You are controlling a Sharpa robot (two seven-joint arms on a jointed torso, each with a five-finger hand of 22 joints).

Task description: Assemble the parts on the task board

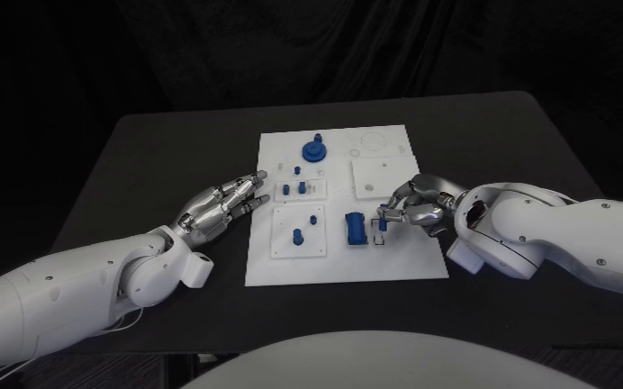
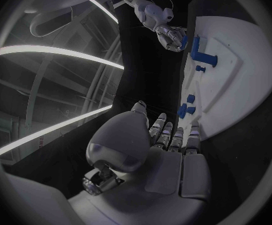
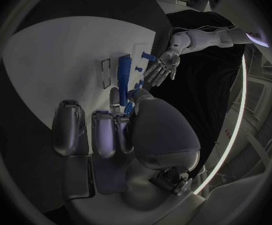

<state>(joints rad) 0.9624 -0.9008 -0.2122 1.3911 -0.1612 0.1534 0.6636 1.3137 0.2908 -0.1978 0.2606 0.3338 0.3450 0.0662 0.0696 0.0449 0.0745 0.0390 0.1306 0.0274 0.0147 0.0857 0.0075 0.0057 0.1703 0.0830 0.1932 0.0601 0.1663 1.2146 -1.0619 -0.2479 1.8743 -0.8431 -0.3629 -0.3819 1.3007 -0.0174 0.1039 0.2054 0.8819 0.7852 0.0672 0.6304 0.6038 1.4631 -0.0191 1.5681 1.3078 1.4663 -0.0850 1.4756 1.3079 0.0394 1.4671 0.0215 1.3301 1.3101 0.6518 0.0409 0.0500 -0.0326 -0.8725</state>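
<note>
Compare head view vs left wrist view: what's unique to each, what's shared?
Head view alone: the table's whole outline. Left wrist view alone: the left hand's palm from behind, fingers straight and apart, holding nothing. Both: the board, the long blue part and the right hand at a small blue piece.

Left hand (image 1: 229,202) flat with fingers apart, right hand (image 1: 413,203) pinching.

Table (image 1: 156,146): black, rounded corners.
Curtain (image 1: 311,20): dark folds, behind the table (floor barely seen).
Light strips (image 2: 55,52): pale curved bands, above the table.
</note>
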